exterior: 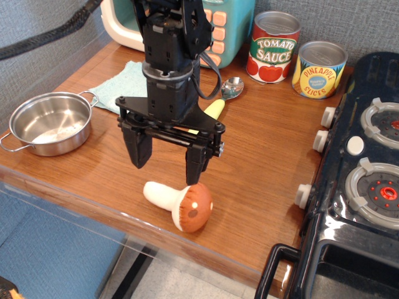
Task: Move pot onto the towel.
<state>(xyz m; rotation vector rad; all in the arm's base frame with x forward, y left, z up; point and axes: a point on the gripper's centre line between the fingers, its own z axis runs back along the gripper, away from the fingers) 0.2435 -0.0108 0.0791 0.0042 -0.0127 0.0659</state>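
One pot (50,123) | one towel (128,85) | two cans (272,47) | one mushroom (182,204) | tool (166,161) wide open, empty

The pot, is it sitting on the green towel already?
No, the pot stands on the bare wooden table at the left, beside the towel and not on it.

You see a shiny steel pot (51,123), matt mint cloth towel (128,84), smooth wood-grain table (262,149), matt black pincer (168,163), and glossy mushroom (181,204).
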